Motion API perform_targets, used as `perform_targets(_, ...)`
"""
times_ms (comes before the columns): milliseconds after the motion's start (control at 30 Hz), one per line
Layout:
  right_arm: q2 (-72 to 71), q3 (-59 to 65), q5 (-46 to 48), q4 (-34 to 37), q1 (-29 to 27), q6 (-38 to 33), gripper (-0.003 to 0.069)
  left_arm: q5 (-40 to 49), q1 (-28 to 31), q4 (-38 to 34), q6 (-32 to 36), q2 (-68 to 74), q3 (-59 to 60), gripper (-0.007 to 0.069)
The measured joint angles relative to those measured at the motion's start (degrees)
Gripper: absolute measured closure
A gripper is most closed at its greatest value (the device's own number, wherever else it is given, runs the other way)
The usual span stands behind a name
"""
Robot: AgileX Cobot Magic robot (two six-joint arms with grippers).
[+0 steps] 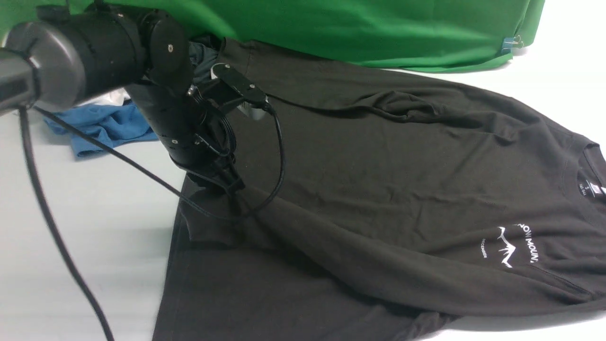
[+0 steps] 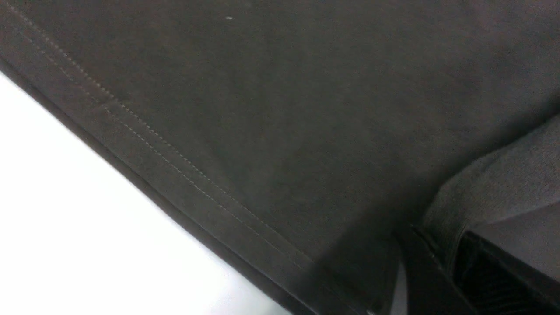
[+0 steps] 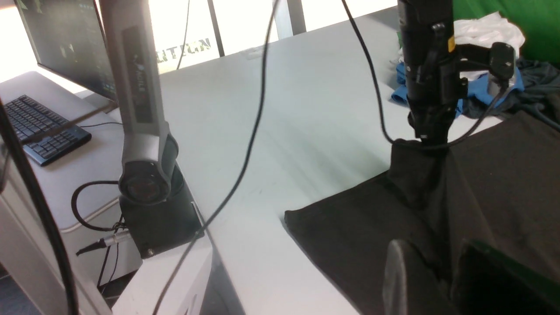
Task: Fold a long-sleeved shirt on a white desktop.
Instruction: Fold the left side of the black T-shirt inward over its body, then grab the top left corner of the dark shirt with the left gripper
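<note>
**Long-sleeved shirt gripped at its sleeve end, folding barely begun**

At far left, a blue garment (image 1: 106,127) lies crumpled on the white desktop (image 1: 85,213), apart from the work. Next to it the left gripper (image 1: 232,185) points down onto the long-sleeved shirt (image 1: 378,189). Its jaws are closed on a pinch of black fabric at the sleeve end, which rises in a small tent around them. The left wrist view shows the stitched hem (image 2: 175,153) running beside bare desktop.

The shirt is spread front up across the middle and right of the desktop, below the green backdrop (image 1: 355,28). A long diagonal ridge crosses its body. The mountain logo (image 1: 509,246) and neck label (image 1: 589,188) lie exposed at far right.

The right gripper (image 3: 437,262) is outside the front view. In its own wrist view, a ridge of shirt fabric runs up beyond its fingers, but its jaws are partly open and empty.

Judged from this layout, the task is at an early stage. Only the left grip seems to be in place, and the body is not yet doubled over or reduced to a compact shape. Most of the folding remains to be done.
</note>
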Motion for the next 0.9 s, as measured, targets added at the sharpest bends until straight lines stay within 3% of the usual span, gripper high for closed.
perform_targets(133, 0.0, 0.7, -0.3, 0.0, 0.0, 0.4, 0.0475, -0.7, 0.2, 0.0, 3.0, 2.5, -0.2, 0.0551)
perform_targets(267, 0.0, 1.3, -0.3, 0.0, 0.0, 1.7, 0.0475, -1.6, 0.3, 0.1, 4.6, 3.6, -0.4, 0.0488)
perform_targets(333, 0.0, 1.3, -0.4, 0.0, 0.0, 2.3, 0.0474, -2.4, 0.5, 1.1, 4.6, 3.6, -0.4, 0.0369)
perform_targets(367, 0.0, 1.3, -0.4, 0.0, 0.0, 2.3, 0.0474, -2.5, 0.6, 1.4, 4.6, 3.5, -0.4, 0.0345)
perform_targets(433, 0.0, 1.3, -0.4, 0.0, 0.0, 2.6, 0.0474, -3.0, 0.9, 4.2, 3.7, 2.8, -0.4, 0.0176)
perform_targets(533, 0.0, 1.3, -0.4, 0.0, 0.0, 2.6, 0.0473, -2.9, 1.2, 7.1, 1.6, 0.0, -0.4, 0.0013)
perform_targets(600, 0.0, 1.3, -0.4, 0.0, 0.0, 2.6, 0.0471, -2.3, 1.3, 6.5, 0.8, -2.5, -0.3, -0.0033)
perform_targets(700, 0.0, 1.3, -0.4, 0.0, 0.0, 2.4, 0.0470, -1.8, 0.4, 2.7, 6.2, -7.6, 3.0, -0.0036)
perform_targets(833, 0.0, 1.3, -0.4, 0.0, 0.0, 1.0, 0.0470, -2.8, -2.9, 0.9, 20.0, -12.4, 13.5, 0.0108)
perform_targets(900, 0.0, 1.3, -0.4, 0.0, 0.0, 0.7, 0.0469, -7.9, -3.4, 0.8, 25.5, -12.7, 18.8, 0.0199)
